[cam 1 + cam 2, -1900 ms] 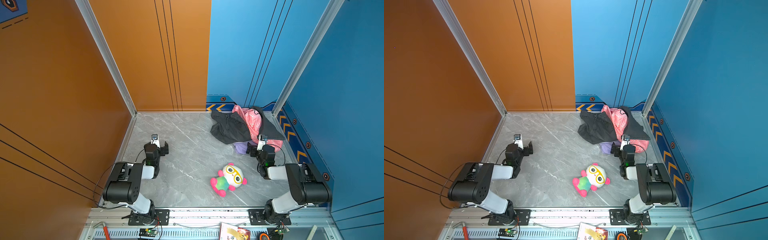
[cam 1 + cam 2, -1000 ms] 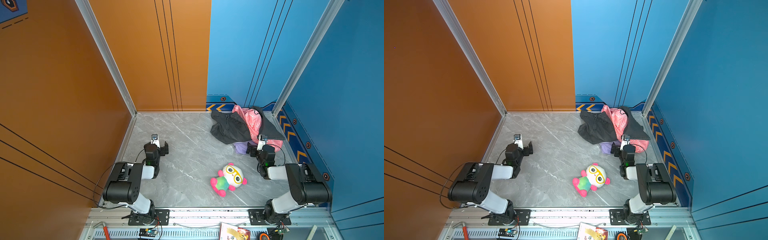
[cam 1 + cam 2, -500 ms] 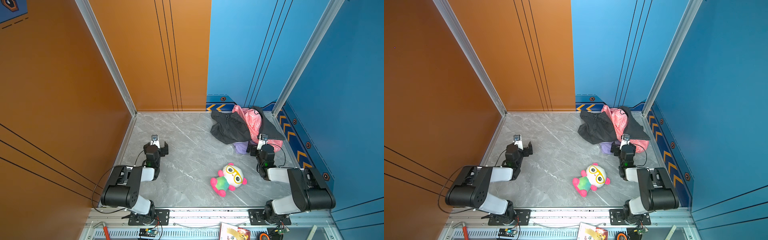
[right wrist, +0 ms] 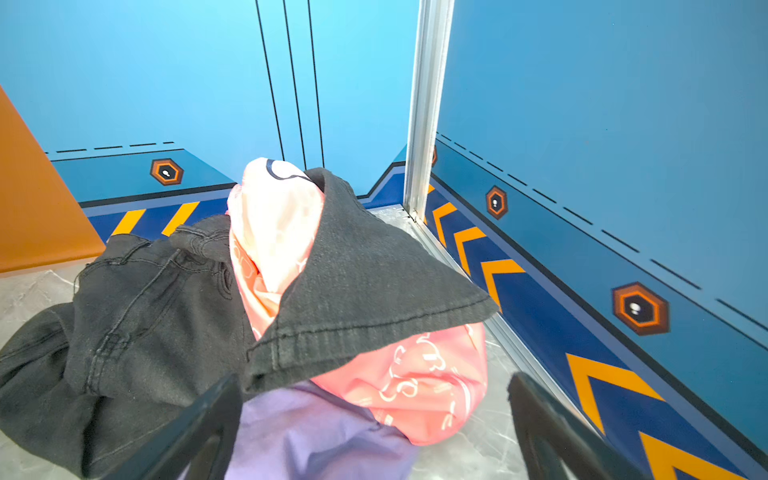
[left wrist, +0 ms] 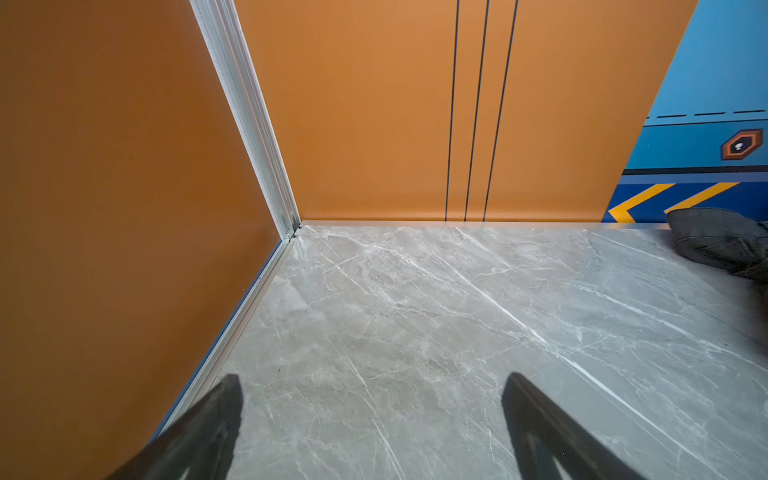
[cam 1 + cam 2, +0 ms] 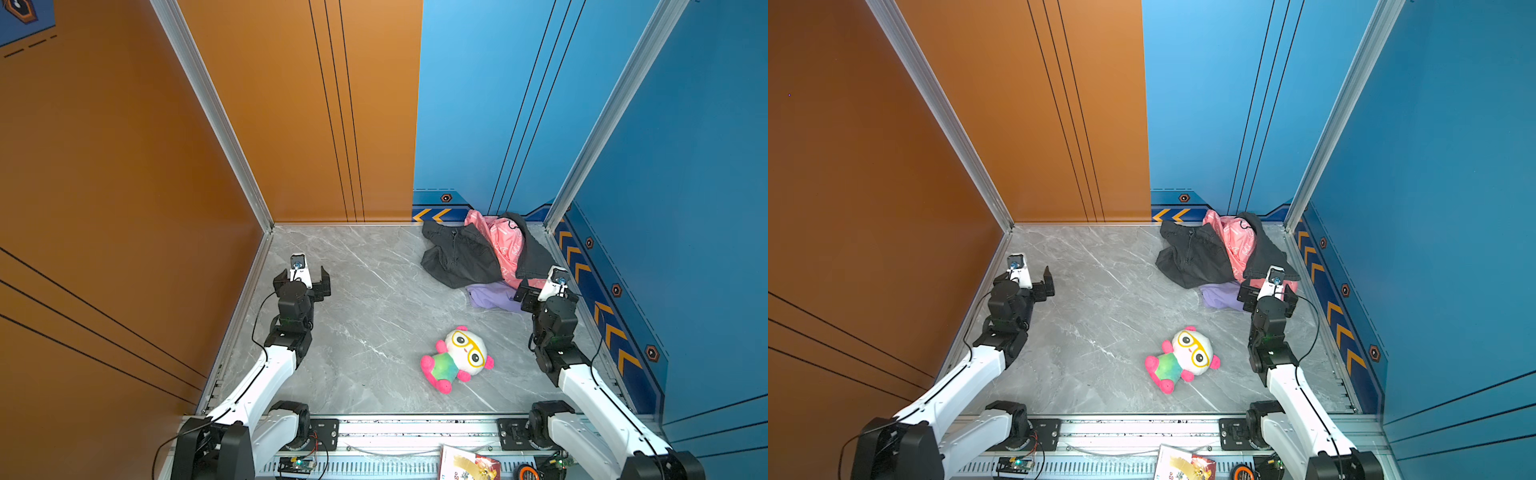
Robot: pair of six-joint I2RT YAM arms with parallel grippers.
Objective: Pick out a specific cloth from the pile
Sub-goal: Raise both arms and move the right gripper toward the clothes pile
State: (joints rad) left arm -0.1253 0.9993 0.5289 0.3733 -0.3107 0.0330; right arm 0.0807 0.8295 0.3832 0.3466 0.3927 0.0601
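Lavender cloth (image 6: 492, 297), frame right in a top view, just left of right gripper (image 6: 545, 291), jaws apart; left gripper (image 6: 302, 279), likewise spread, far frame-left.

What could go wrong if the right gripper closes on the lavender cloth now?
The hem of the black garment and the pink cloth overlap the lavender cloth ahead of the open right gripper, so it may pinch those instead.
Pulling could drag the pile along, since it lies underneath.
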